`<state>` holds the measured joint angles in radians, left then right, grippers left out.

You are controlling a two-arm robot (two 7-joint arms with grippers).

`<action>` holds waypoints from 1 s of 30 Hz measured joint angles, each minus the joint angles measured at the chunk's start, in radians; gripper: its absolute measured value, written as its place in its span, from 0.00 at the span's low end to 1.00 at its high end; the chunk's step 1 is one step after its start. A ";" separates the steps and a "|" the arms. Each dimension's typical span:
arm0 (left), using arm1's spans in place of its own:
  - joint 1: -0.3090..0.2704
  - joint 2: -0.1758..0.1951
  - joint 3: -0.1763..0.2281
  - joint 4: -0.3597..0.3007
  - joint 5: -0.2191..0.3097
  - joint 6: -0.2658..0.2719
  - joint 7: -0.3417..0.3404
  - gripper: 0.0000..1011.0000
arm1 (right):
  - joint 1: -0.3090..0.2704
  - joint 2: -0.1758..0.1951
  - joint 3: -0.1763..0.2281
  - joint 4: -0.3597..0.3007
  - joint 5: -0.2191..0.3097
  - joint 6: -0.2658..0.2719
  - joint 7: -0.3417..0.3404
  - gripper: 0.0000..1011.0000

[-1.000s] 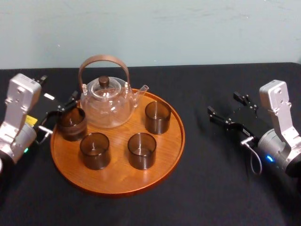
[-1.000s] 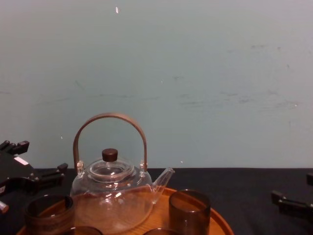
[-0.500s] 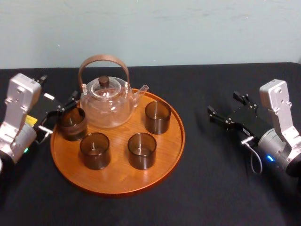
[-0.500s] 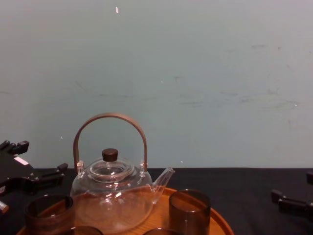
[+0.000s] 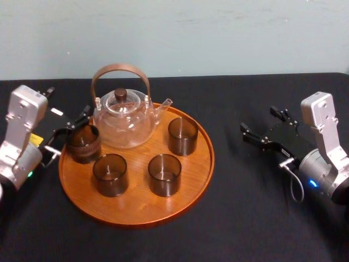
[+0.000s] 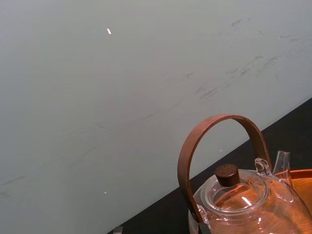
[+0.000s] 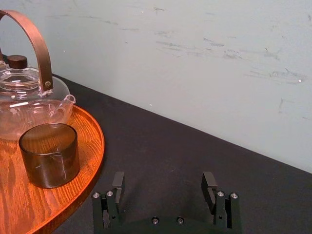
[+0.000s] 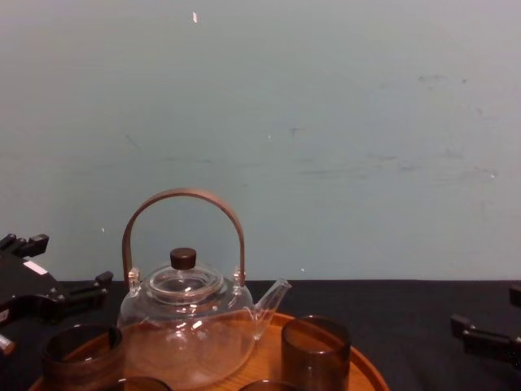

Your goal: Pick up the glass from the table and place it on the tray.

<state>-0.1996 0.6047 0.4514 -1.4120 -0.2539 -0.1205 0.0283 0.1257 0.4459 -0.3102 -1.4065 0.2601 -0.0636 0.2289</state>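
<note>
Partly cropped chest-on, the smoky brown glass cup point(image 8: 81, 357) sits on the round orange wooden tray point(image 5: 136, 207); overhead, left gripper point(image 5: 68, 103) and right gripper point(image 5: 260, 121) gape empty.

Scuffed pale wall point(image 8: 342, 114), black tabletop point(image 5: 256, 218)

Tray point(image 5: 136, 210) on the table point(image 5: 251, 218), teapot point(image 5: 122, 120) at the tray's back, four glasses point(image 5: 164, 174) before it (all on the tray)

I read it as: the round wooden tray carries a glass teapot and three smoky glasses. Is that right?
Not quite: there are four smoky glasses, not three. The head view shows all four standing on the round wooden tray with the glass teapot.
</note>
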 joint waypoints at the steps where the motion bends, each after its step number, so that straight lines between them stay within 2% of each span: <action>1: 0.000 0.000 0.000 0.000 0.000 0.000 0.000 0.99 | 0.000 0.000 0.000 0.000 0.000 0.000 0.000 0.99; 30: 0.000 0.000 0.000 0.000 0.000 0.000 0.000 0.99 | 0.000 0.001 0.000 0.000 0.000 0.000 0.000 0.99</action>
<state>-0.1995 0.6047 0.4514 -1.4120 -0.2539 -0.1205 0.0282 0.1256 0.4465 -0.3102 -1.4069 0.2605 -0.0636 0.2289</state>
